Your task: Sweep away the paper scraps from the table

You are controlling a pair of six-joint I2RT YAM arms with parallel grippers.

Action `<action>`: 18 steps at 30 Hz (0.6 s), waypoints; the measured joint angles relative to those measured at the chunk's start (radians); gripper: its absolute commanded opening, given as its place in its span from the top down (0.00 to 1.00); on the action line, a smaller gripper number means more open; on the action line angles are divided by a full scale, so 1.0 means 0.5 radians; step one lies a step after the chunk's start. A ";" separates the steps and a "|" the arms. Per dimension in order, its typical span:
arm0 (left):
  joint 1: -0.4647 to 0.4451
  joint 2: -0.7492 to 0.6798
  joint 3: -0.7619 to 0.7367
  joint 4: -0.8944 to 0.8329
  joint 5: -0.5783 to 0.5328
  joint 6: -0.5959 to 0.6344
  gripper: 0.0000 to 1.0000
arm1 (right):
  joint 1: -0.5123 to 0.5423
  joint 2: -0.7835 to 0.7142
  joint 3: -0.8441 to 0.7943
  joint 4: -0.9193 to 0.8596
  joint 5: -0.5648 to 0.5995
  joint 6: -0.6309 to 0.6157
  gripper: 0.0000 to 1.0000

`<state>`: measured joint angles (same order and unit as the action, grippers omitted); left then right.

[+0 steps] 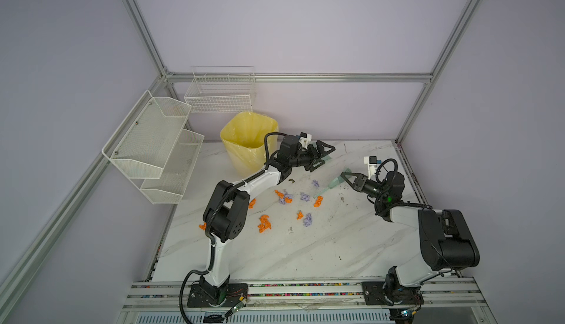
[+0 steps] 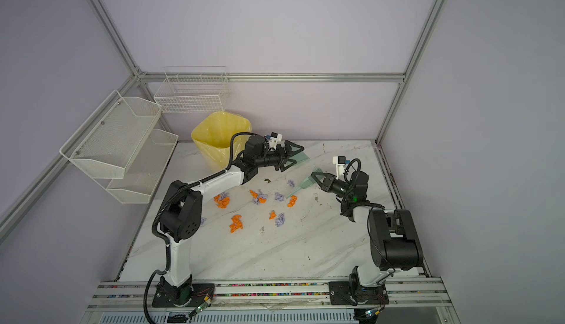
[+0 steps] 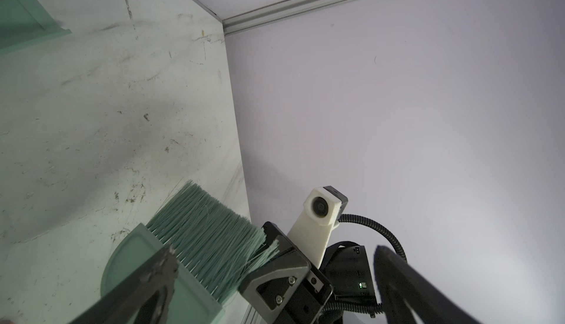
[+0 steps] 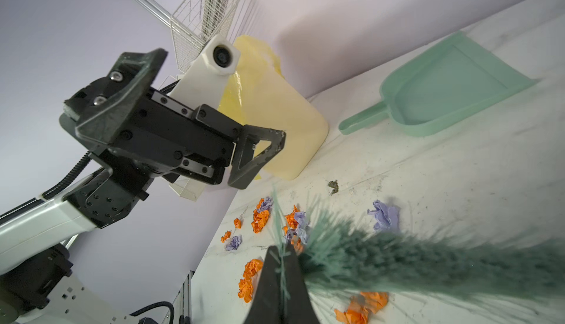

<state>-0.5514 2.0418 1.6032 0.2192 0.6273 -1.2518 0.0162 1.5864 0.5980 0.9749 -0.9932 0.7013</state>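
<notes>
Orange and lilac paper scraps (image 1: 284,197) (image 2: 260,197) (image 4: 260,218) lie scattered over the middle of the white marble table (image 1: 275,255). My right gripper (image 1: 345,174) (image 2: 316,174) (image 4: 279,250) is shut on the bristle end of a pale green brush (image 1: 331,185) (image 3: 198,230) (image 4: 397,261). The brush's handle slants down toward an orange scrap (image 1: 318,200). My left gripper (image 1: 323,155) (image 2: 293,155) hangs open and empty at the back of the table, just in front of a pale green dustpan (image 4: 452,87) (image 2: 302,155).
A bin lined with a yellow bag (image 1: 247,142) stands at the back left, close behind the left arm. White mesh shelves (image 1: 153,145) hang on the left wall and a wire basket on the back wall. A dark speck (image 1: 291,181) lies near the scraps.
</notes>
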 measured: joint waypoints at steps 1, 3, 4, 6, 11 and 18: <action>0.001 0.000 -0.001 -0.005 -0.012 0.011 0.00 | -0.008 0.015 -0.003 -0.001 0.000 0.008 1.00; 0.001 0.000 -0.002 -0.027 -0.024 0.029 0.00 | -0.032 0.034 -0.019 0.002 -0.015 0.021 1.00; 0.001 0.000 -0.002 -0.044 -0.032 0.040 0.00 | -0.058 0.040 -0.035 0.004 -0.026 0.033 1.00; 0.001 0.000 -0.002 -0.085 -0.052 0.075 0.00 | -0.137 0.058 -0.077 0.008 -0.040 0.059 1.00; 0.001 0.000 -0.003 -0.202 -0.074 0.168 0.00 | -0.371 0.147 -0.228 0.014 -0.042 0.139 1.00; 0.001 -0.002 -0.004 -0.304 -0.082 0.252 0.00 | -0.478 0.291 -0.272 -0.095 -0.031 0.203 1.00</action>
<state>-0.5510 2.0407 1.6012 0.0669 0.5861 -1.1259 -0.2226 1.7317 0.4618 0.9276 -1.0088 0.8028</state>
